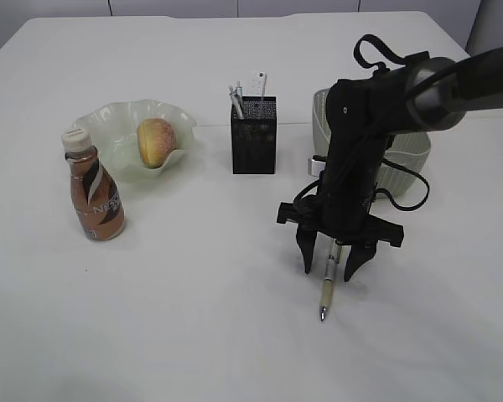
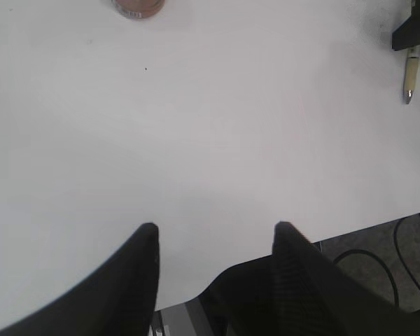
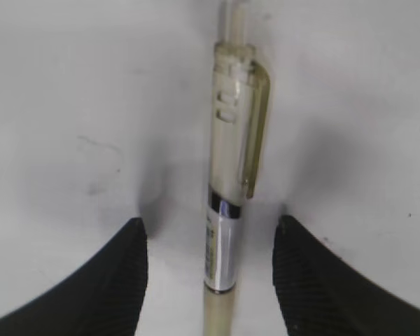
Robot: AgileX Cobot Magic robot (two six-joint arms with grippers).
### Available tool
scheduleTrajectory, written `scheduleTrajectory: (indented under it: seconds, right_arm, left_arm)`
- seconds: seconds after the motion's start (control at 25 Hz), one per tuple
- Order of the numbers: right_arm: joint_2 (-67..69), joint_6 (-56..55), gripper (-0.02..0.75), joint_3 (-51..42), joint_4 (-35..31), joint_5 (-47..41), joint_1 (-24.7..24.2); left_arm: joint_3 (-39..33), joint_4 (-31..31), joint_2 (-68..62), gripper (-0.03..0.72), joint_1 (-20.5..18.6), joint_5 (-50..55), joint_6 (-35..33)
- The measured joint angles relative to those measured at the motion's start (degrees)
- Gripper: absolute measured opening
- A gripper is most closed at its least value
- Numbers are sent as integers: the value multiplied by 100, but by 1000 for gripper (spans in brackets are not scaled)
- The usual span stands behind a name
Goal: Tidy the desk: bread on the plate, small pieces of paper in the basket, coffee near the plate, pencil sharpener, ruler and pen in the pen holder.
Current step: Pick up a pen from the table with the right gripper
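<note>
Since my right gripper (image 1: 328, 266) is down over the pen (image 1: 328, 287) with one finger on each side of it, I think the step in hand is picking that pen up. The jaws are spread apart and are not pinching anything; in the right wrist view the pen (image 3: 227, 210) lies flat on the desk (image 1: 193, 318) in the gap between the two black fingers (image 3: 119, 280), and neither finger touches it. To do this well, I would keep the pen in the middle of the gap, go low enough that the pads meet its round body, and close slowly so that it does not roll or shoot out. I would grab it near the clip end, where it is thicker. After that it has to stand in the pen holder (image 1: 253, 134), which is a tall black mesh box with a few things already sticking out of it, so I would need to tip the pen upright and aim for a free spot. My left gripper (image 2: 213, 234) hangs over a bare part of the desk near its front edge, its jaws spread and holding nothing. The desk is plain, white and smooth, so the pen could slide. The bread (image 1: 154, 141) sits on the green wavy plate (image 1: 109, 117), the coffee (image 1: 93, 194) bottle stands just beside the plate, and the basket (image 1: 407, 155) is behind my right arm. Past the desk edge I see a dark floor with cables (image 2: 395, 259).
</note>
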State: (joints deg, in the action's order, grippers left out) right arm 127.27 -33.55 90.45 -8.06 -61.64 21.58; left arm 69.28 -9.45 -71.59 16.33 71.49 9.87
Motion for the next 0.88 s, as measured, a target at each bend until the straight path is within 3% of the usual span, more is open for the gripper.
scheduleTrajectory:
  seconds: [0.88]
  right_arm:
    - [59,-12,448,0,-31,50,0]
  left_arm:
    - [0,0,0,363,0,0,0]
